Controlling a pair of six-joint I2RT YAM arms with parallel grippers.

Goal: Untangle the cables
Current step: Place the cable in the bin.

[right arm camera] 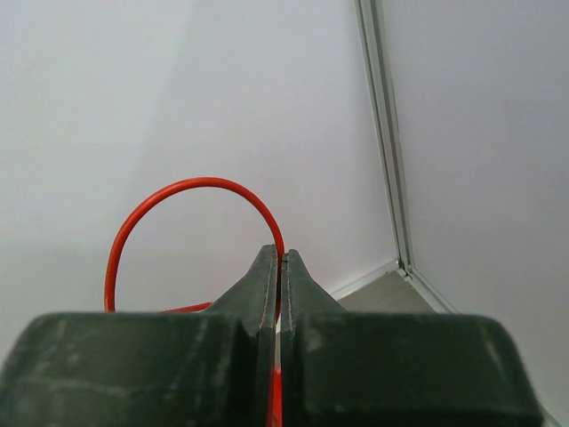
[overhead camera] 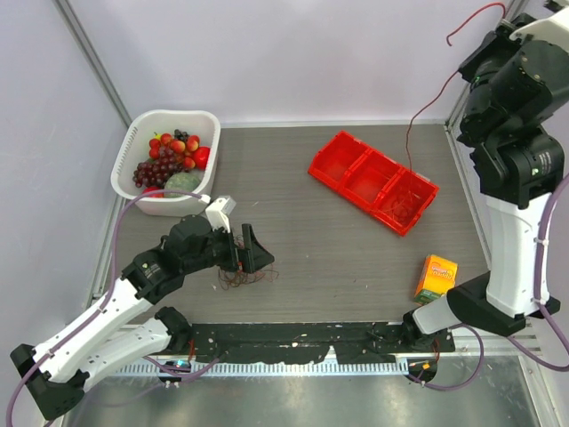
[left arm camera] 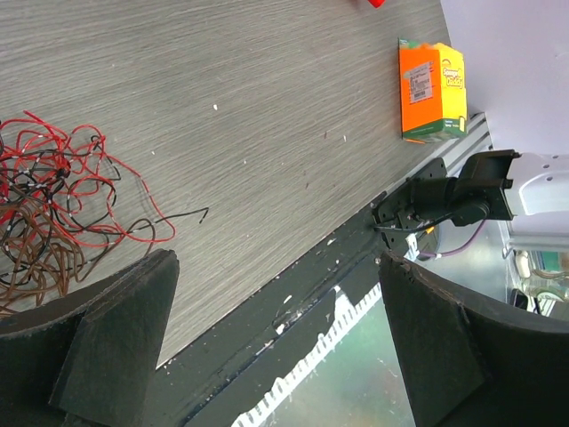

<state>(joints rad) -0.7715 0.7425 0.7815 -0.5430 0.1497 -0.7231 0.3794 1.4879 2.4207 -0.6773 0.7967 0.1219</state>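
Observation:
The cables are a small tangle (overhead camera: 244, 277) of thin red and dark wires lying on the table near the front left. In the left wrist view the tangle (left arm camera: 53, 196) lies at the left, beyond and beside the left fingertip. My left gripper (overhead camera: 253, 249) hovers well above the table, open and empty (left arm camera: 280, 356). My right gripper (overhead camera: 511, 22) is raised high at the back right. It is shut (right arm camera: 283, 260) on a single red wire (right arm camera: 191, 182) that loops up from the jaws. That wire (overhead camera: 410, 142) hangs down to the red tray.
A red compartment tray (overhead camera: 336, 160) lies at the back centre-right. A white basket (overhead camera: 209, 124) of fruit stands at the back left. An orange box (overhead camera: 436, 277) stands near the right arm's base, and also shows in the left wrist view (left arm camera: 431, 89). A black strip (overhead camera: 293, 342) runs along the front edge.

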